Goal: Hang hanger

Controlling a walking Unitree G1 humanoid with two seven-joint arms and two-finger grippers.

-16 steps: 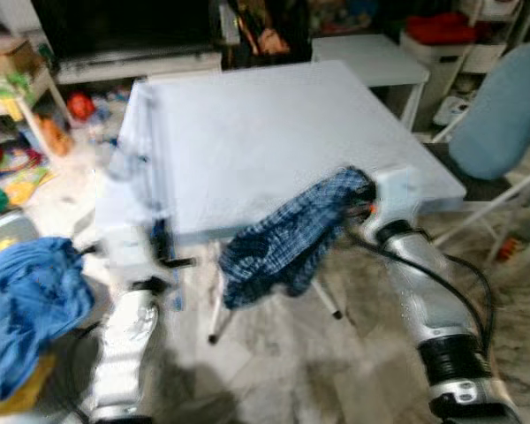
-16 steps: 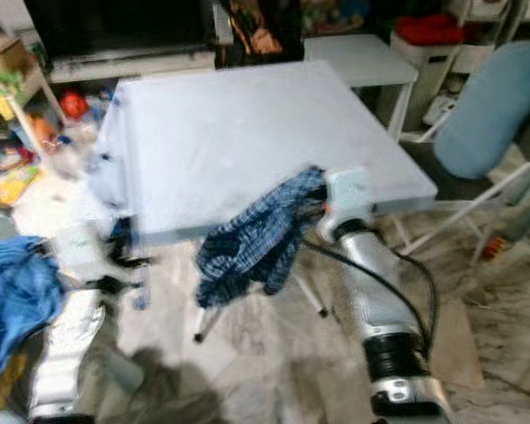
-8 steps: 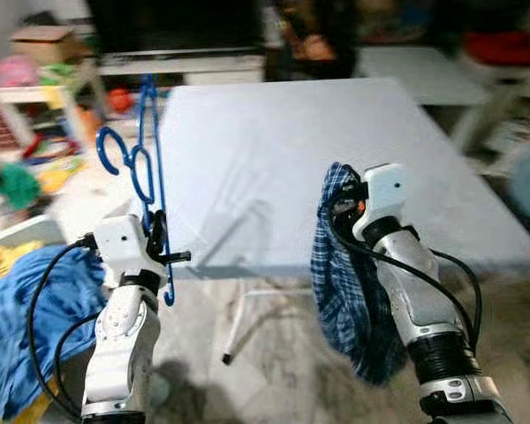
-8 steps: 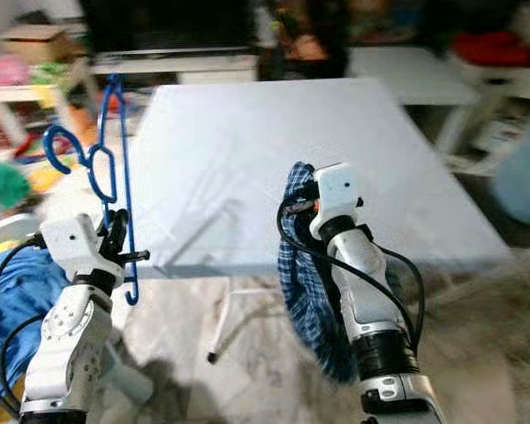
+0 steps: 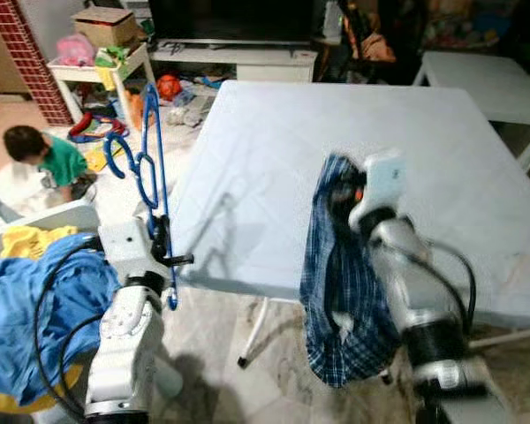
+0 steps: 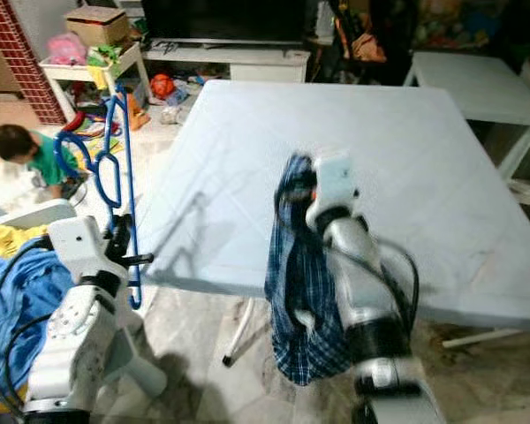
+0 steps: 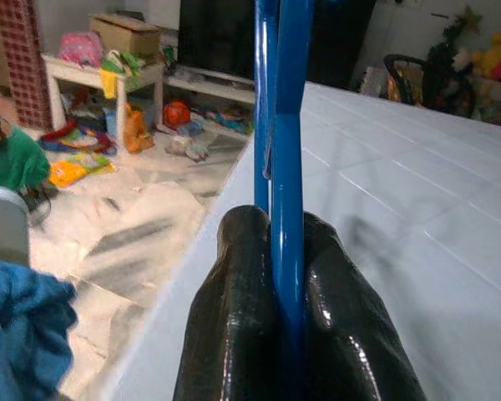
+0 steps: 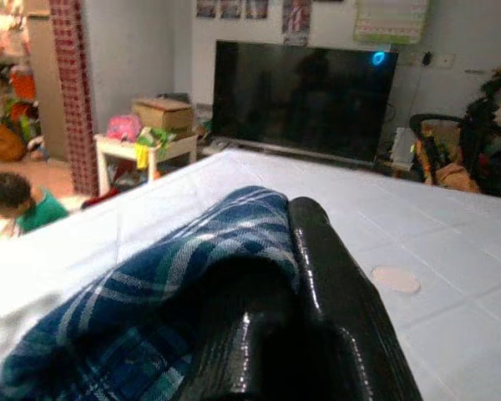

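Note:
My left gripper (image 5: 162, 240) is shut on the lower bar of a blue plastic hanger (image 5: 147, 163). The hanger stands upright, off the left edge of the white table (image 5: 274, 141). In the left wrist view the two black fingers (image 7: 242, 301) press together around the blue hanger (image 7: 288, 125) rod. My right gripper (image 5: 343, 189) is shut on a blue plaid garment (image 5: 334, 296), which hangs straight down over the table's near edge. In the right wrist view the plaid garment (image 8: 175, 276) drapes over one black finger (image 8: 326, 259).
A person in a green top (image 5: 46, 162) sits on the floor at the left among toys. A blue cloth heap (image 5: 26, 309) fills a basket at the lower left. A TV stand (image 5: 238, 57) and a second white table (image 5: 490, 75) stand behind.
The camera has swung, shifting the whole scene. My left arm moved the hanger at the same height a second ago. The plaid garment went from slanting sideways to hanging straight down. Both grips are unchanged.

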